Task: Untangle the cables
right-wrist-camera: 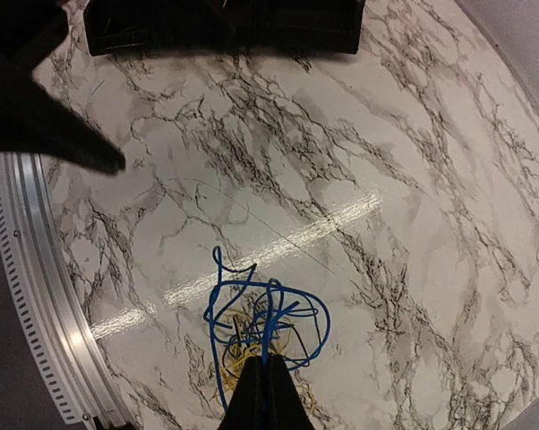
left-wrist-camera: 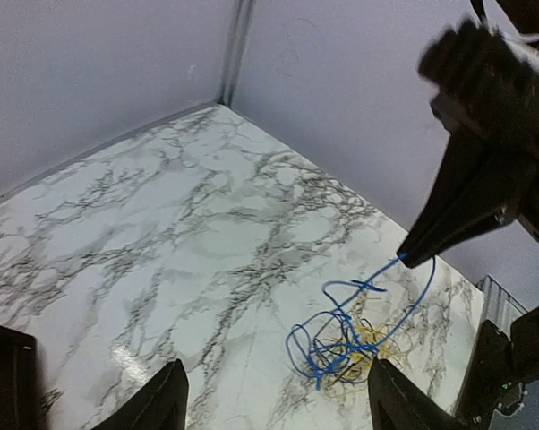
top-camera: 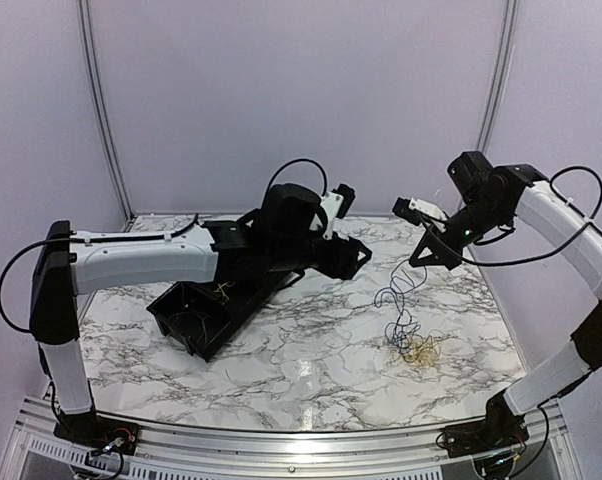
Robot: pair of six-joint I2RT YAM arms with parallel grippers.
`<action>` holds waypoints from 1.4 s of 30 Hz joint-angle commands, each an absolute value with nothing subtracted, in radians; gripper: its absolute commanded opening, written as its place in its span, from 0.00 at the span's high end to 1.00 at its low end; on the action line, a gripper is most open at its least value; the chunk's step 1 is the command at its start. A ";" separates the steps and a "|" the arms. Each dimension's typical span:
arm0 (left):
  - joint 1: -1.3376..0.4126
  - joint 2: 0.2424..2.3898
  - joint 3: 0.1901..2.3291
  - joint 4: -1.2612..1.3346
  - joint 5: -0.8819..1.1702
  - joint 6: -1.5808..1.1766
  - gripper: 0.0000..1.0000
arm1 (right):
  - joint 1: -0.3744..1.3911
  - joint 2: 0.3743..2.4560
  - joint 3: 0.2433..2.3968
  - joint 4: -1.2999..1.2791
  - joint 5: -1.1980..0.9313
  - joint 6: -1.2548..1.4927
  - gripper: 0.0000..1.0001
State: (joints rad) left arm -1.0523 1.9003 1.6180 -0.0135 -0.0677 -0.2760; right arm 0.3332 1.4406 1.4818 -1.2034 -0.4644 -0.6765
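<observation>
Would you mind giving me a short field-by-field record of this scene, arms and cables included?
Tangle: blue and yellow strands, on the table, right side
Right gripper: shut on blue cable, holding it partway along, above the tangle
Left gripper: open, empty, raised, facing the tangle
Bin: black, on the table's left side, under the left arm

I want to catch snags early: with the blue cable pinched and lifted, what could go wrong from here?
The blue cable, pinched by the right gripper, runs down into loops mixed with the yellow cable; pulling higher may tighten a knot or drag everything along. The pinch sits at the very fingertips, so the thin cable might slip free.
</observation>
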 commanded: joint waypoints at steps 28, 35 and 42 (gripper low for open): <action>-1.142 2.489 1.734 0.658 0.053 -0.640 0.84 | 0.457 1.490 2.408 -1.262 -0.760 -0.286 1.00; -1.143 2.495 1.666 0.664 0.073 -0.669 0.83 | 0.456 1.388 2.385 -0.888 -0.473 -0.242 1.00; -1.132 2.402 1.653 0.664 0.141 -0.578 0.68 | 0.456 1.376 2.295 -0.843 -0.397 -0.274 1.00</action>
